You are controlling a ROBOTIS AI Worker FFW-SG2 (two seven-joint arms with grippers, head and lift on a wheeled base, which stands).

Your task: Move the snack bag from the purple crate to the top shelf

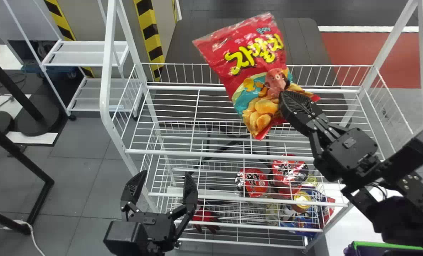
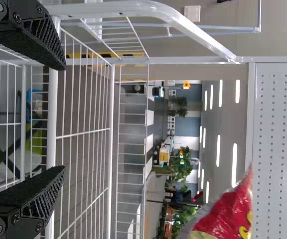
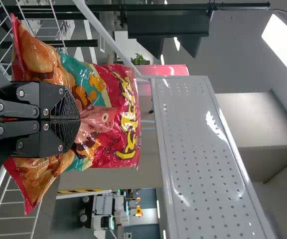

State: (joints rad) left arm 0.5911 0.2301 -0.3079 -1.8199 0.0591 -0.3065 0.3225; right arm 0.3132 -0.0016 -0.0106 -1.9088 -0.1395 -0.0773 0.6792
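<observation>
My right gripper (image 1: 286, 97) is shut on the lower part of the red snack bag (image 1: 249, 60), which it holds up above the top wire shelf (image 1: 169, 117) of the white rack. In the right wrist view the right gripper (image 3: 78, 119) pinches the snack bag (image 3: 116, 144) between its fingers, printed front visible. My left gripper (image 1: 161, 185) stands open at the rack's lower left front, nothing between its fingers; the left wrist view shows the left gripper (image 2: 64, 117) open too, with a corner of the snack bag (image 2: 228, 214) farther off.
Red-lidded cups (image 1: 252, 182) and other packages (image 1: 304, 213) lie on lower shelves. The rack's white posts (image 1: 108, 64) rise at both sides. A green-edged crate (image 1: 385, 245) is at the bottom right, and a perforated white panel (image 3: 208, 159) shows in the right wrist view.
</observation>
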